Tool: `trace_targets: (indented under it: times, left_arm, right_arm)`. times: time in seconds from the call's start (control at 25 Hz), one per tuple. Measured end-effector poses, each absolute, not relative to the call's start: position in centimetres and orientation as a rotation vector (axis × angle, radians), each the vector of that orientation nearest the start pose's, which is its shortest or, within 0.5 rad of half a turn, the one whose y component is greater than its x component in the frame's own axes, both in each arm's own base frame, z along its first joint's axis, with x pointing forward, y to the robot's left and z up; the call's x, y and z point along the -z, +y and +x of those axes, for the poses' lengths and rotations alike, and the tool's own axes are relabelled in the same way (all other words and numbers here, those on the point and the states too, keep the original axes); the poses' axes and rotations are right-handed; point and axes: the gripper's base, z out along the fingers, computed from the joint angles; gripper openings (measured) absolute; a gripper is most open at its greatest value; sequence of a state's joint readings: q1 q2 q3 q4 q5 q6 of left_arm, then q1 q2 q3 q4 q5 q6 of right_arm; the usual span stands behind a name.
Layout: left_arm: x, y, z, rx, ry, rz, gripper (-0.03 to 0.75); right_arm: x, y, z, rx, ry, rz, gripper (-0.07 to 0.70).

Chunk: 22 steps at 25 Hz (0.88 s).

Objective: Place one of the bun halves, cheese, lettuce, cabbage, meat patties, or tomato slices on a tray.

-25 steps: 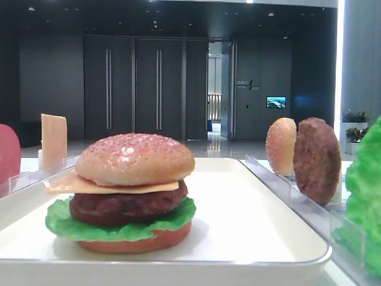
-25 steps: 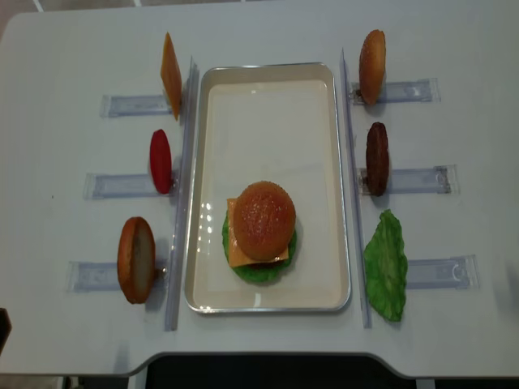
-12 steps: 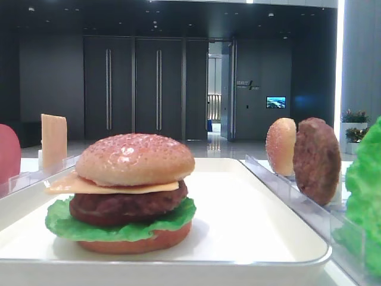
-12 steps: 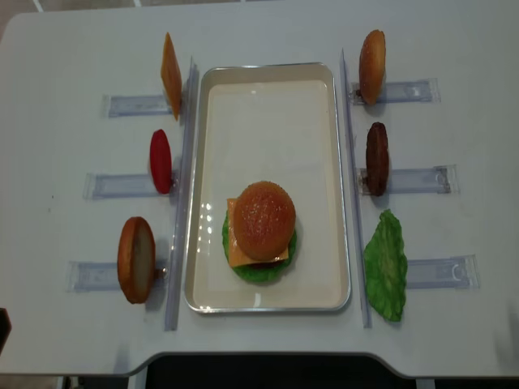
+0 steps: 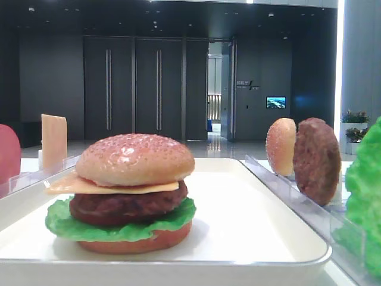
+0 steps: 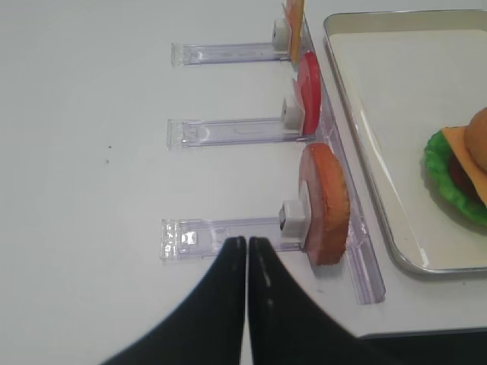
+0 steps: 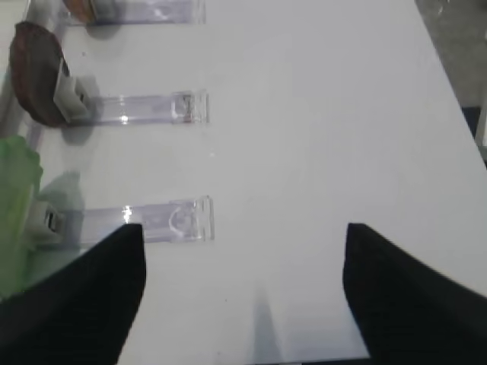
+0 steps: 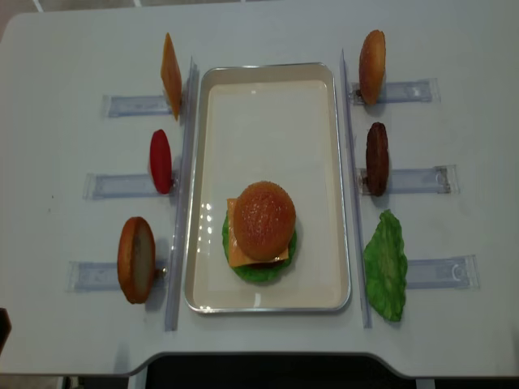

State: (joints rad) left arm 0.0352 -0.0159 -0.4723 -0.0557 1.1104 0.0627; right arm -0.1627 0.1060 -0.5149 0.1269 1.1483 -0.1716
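the tray [image 8: 268, 85] already carries a stacked burger [image 8: 260, 229] at its near end: bun base, lettuce, patty, cheese and top bun, with the far half of the tray bare. left of the tray stand a cheese slice [image 8: 171, 74], a tomato slice [image 8: 160, 161] and a bun half [image 8: 135, 259] in clear holders; right of the tray stand another bun half [image 8: 372, 66], a meat patty [image 8: 377, 158] and a lettuce leaf [image 8: 385, 266]. the left gripper [image 6: 247, 255] has its fingers pressed together and holds nothing, hanging high above the left edge of the table, well short of the holder of the near bun half. the right gripper [image 7: 243, 251] is spread wide and empty, over bare table well right of the tray, near the lettuce holder. which piece is meant next is unclear, probably 1 of these 6. to do it well, open over the chosen piece, close across its flat faces, lift it straight out of its holder, then lay it flat on the bare far half of the tray.
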Motion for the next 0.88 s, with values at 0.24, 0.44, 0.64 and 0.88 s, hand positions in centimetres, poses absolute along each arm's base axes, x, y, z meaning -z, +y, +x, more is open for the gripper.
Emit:
trace_targets:
  times: [0.24, 0.44, 0.64, 0.88]
  left_arm:
    - [-26.6, -0.5, -0.6, 0.009, 2.104, 0.033, 0.0]
    - [-26.6, -0.5, -0.6, 0.009, 2.104, 0.033, 0.0]
    - [-26.6, -0.5, -0.6, 0.009, 2.104, 0.033, 0.0]
    - [-26.6, -0.5, -0.6, 0.009, 2.104, 0.033, 0.0]
  right_arm:
    - [-27.5, 1.3, -1.0, 0.043, 2.107, -0.024, 0.514]
    - [-27.4, 1.4, -1.0, 0.019, 2.103, -0.031, 0.514]
    - [-27.4, 1.4, -1.0, 0.01, 2.102, -0.047, 0.514]
    - [-27.4, 1.5, -1.0, -0.005, 2.102, -0.064, 0.514]
